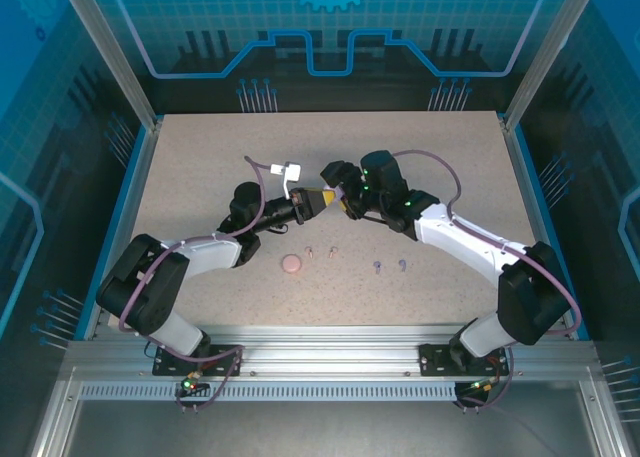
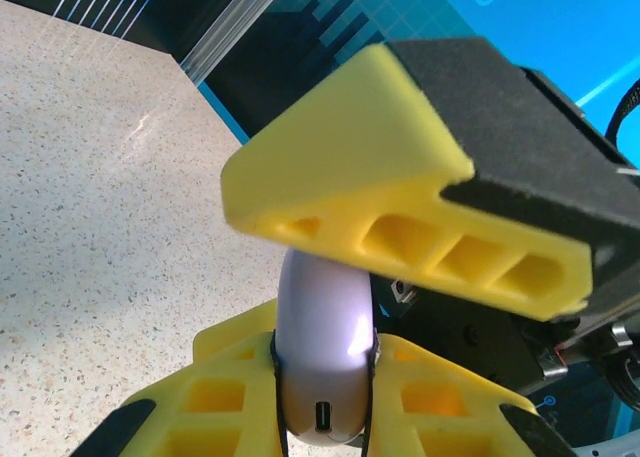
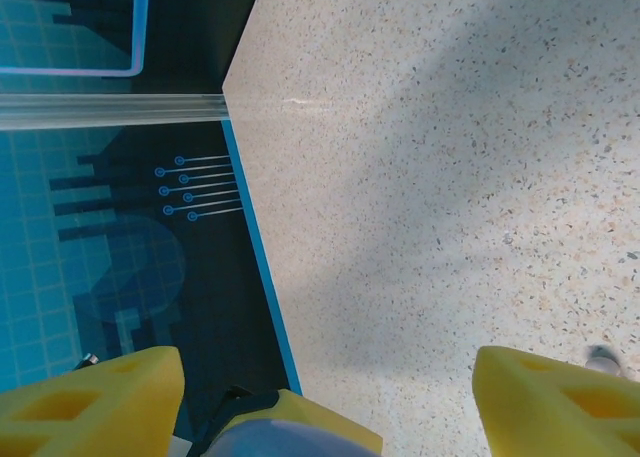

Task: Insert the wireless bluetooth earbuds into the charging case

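Four earbuds lie on the table [image 1: 200, 177]: two pink earbuds [image 1: 309, 252] just right of a pink case [image 1: 291, 265], and two purple earbuds [image 1: 377, 267] farther right. Farther back, the left claw [image 1: 316, 202] pinches a lilac case [image 2: 325, 337]. The right claw [image 1: 340, 199] stands wide around it.

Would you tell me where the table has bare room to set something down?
Bare: the table behind the grippers, far strip and corners. Crowded: the middle, where left gripper and right gripper meet at the purple case, and the near row of pink case and earbuds.
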